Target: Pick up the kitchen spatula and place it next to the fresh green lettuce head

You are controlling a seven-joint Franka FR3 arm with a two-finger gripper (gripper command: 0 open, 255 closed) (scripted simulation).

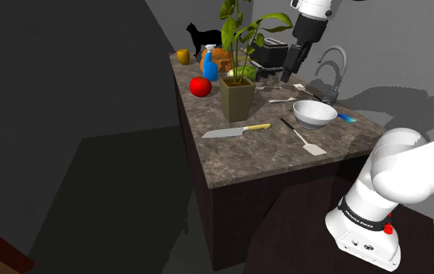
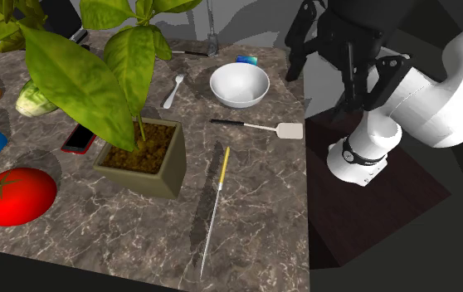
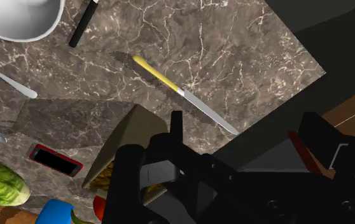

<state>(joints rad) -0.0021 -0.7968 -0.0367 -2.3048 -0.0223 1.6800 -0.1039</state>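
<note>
Overall, marbled brown worktop (image 1: pixel 270 159) w/ kitchen items. The tool (image 1: pixel 288 72) hangs high and carries nothing; its fingers stand apart.

Spatula (image 1: pixel 302 137) (black handle, pale flat blade) lies flat on the worktop, lower than the tool. In the shoulder view a white bowl (image 1: pixel 314 114) sits btw. tool and spatula. The blade end rests close to the worktop's edge on the stand side; the handle end points inward, toward the plant pot (image 2: pixel 143 158).

Lettuce head (image 2: pixel 35 99) (green, paler at the base) lies on the worktop below the tool, on the plant's side, partly behind the leaves and near a red-cased phone (image 2: pixel 78 138). It is well apart from the spatula, w/ the pot and a white fork (image 2: pixel 173 91) btw. them.

Other items:
- Knife (image 2: pixel 213 199) (yellow handle, grey blade): flat on the worktop just beside the pot. Its handle end is near the spatula's handle end, not touching.
- Red tomato (image 2: pixel 14 197): beyond the pot from the tool.
- Small blue object (image 2: pixel 247 60): just past the bowl, away from the spatula.
- Tap (image 1: pixel 332 62): level w/ the tool, close beside it in the shoulder view.
</note>
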